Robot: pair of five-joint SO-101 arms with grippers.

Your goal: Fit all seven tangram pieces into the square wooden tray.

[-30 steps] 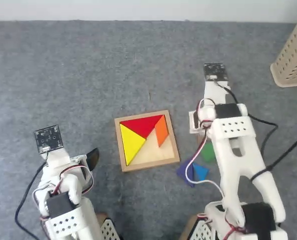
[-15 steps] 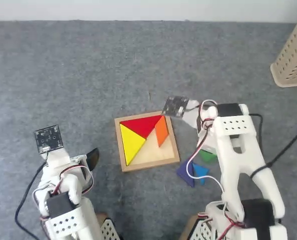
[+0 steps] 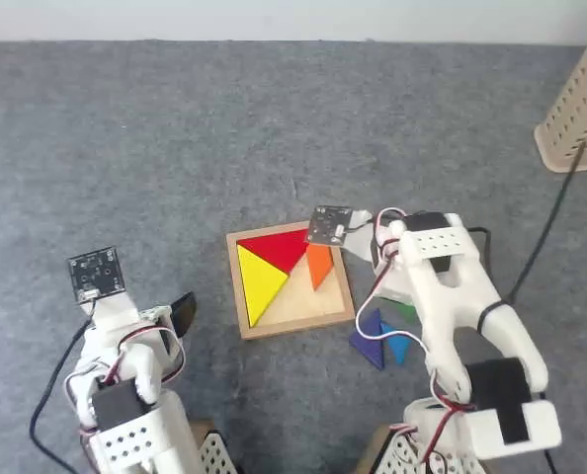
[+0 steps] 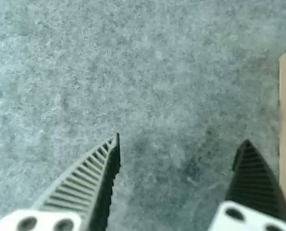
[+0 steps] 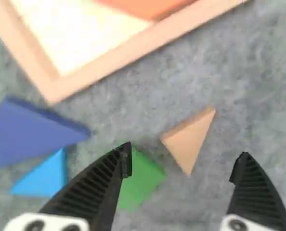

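Risk, double catch: your right gripper [image 5: 184, 150] has the tan triangle [image 5: 188, 137] between its spread fingers, but one fingertip sits over the edge of the green piece [image 5: 140, 180]. If you close from here, you may pinch both or flick the green one aside.
Risk, slip: the tan triangle lies flat on the carpet [image 3: 155, 148]. It looks thin, so a shallow descent could let the fingers ride over it.
Risk, tray shift: the square wooden tray [image 3: 298, 326] lies near the loose pieces. A sideways push on the tan triangle could drive it against the rim and shift the tray.
Risk, cable: in the high view, wiring [image 3: 377, 296] hangs over the dark blue triangle [image 3: 366, 336]. A swing of the arm might drag that piece.
Seated pieces: the red triangle [image 3: 279, 247], yellow triangle [image 3: 259, 281] and orange piece [image 3: 319, 265] are in the tray. The rest of its floor is bare.
Loose pieces: the dark blue, the light blue triangle [image 3: 397, 343], the green and the tan lie on the carpet just beside the tray's right edge.
Right arm pose: it is bent forward over the loose pieces, with the wrist turned toward the tray and the claw wide apart and empty.
Left arm pose: it is folded back well apart from the pieces. The left gripper [image 4: 181, 139] is spread and empty over bare carpet.
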